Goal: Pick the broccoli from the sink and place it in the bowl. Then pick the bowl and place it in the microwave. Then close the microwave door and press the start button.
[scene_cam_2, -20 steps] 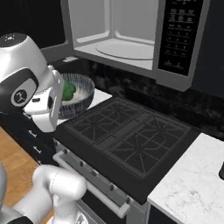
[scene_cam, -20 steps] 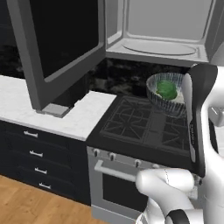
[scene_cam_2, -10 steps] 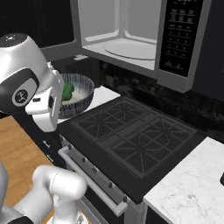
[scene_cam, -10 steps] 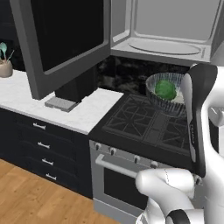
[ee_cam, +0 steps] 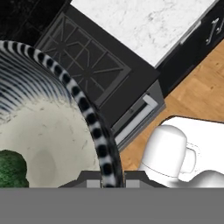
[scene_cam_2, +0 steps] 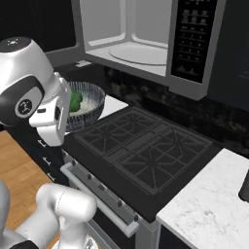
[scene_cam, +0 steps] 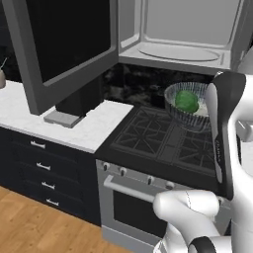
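The bowl (scene_cam: 185, 107) hangs in the air over the back right of the black stove (scene_cam: 163, 141), held by its rim. The green broccoli (scene_cam: 187, 101) lies inside it. In the hand view my gripper (ee_cam: 106, 178) is shut on the bowl's (ee_cam: 48, 131) striped rim, with the broccoli (ee_cam: 11, 170) at the lower left. The right base view shows bowl (scene_cam_2: 87, 104) and broccoli (scene_cam_2: 75, 101) beside my white arm. The microwave (scene_cam: 185, 34) stands open above, its turntable (scene_cam: 185, 53) bare. The microwave door (scene_cam: 64, 44) swings out to the left. The sink is out of view.
White marble counters flank the stove, one to its left (scene_cam: 59, 123) and one to its right (scene_cam_2: 209, 209). A dark block (scene_cam: 79, 99) stands on the left counter under the open door. The microwave's control panel (scene_cam_2: 192, 39) faces out at the right.
The whole picture has shifted only slightly: stove and microwave sit almost where they did. The bowl with the broccoli stays held in the gripper.
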